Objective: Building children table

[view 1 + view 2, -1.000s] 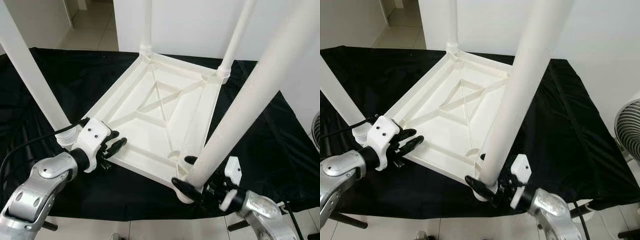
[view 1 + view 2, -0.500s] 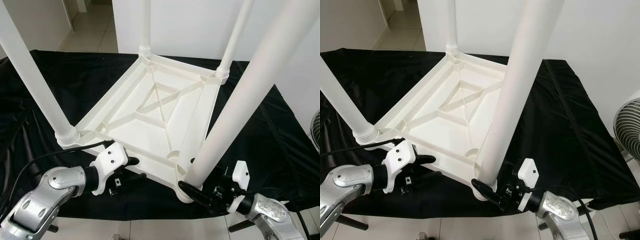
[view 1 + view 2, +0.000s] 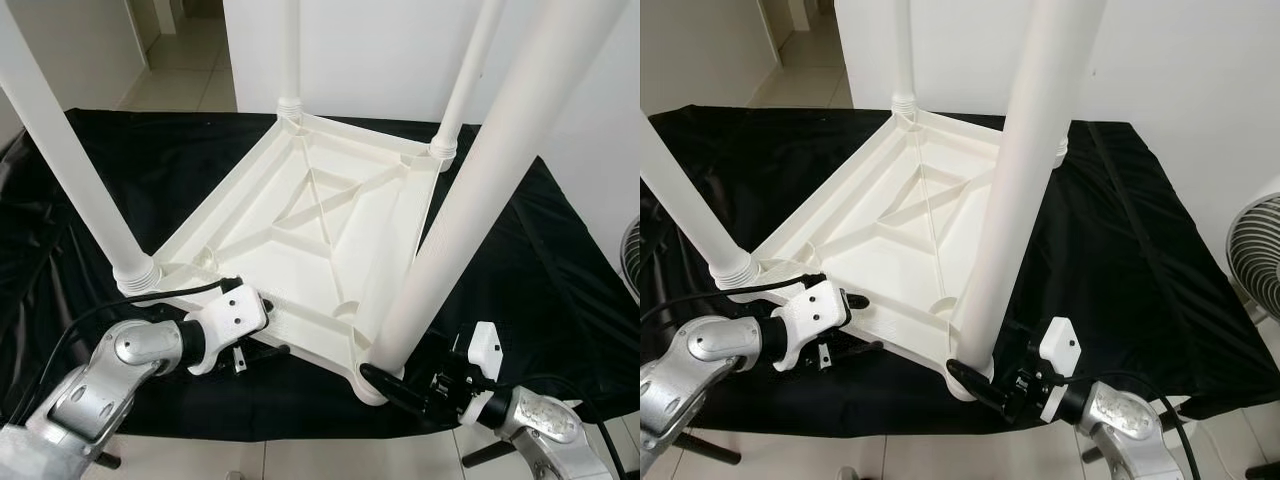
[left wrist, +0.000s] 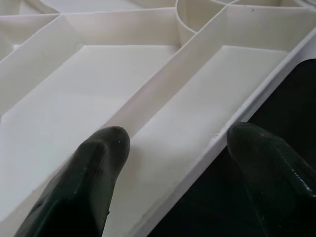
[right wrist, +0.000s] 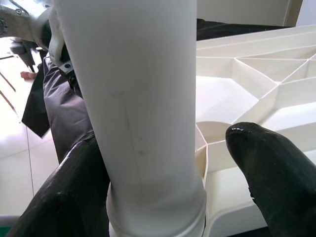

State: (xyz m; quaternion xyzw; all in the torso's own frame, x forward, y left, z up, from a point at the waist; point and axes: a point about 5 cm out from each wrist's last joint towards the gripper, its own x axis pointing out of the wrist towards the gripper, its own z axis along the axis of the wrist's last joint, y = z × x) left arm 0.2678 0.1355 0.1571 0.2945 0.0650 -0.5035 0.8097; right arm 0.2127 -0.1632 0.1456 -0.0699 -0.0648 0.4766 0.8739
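White plastic children's table lies upside down on the worktop, which is draped in black cloth; ribbed underside faces up. Four white legs stand up from its corners: near-left leg, far-left leg, far-right leg, near-right leg.

Left tool is at the table's near edge, right of the near-left leg's socket. Fingers spread, straddling the rim: one finger over the white ribbed inside, the other outside over the black cloth. Gap is visible on the inner side of the rim in the left wrist view, so not pinching it. Cannot tell if the inner finger touches the plastic. A black cable runs from the left arm past the base of the near-left leg.

Right tool is at the base of the near-right leg, low, just above the threaded collar where the leg enters the corner socket. Fingers spread around the leg, one each side. Near-side finger sits against or very near the leg; the other finger stands clear of it with a visible gap. Not clamped on the leg.

White wall behind the worktop, tiled floor far left, and part of a fan off the right side.
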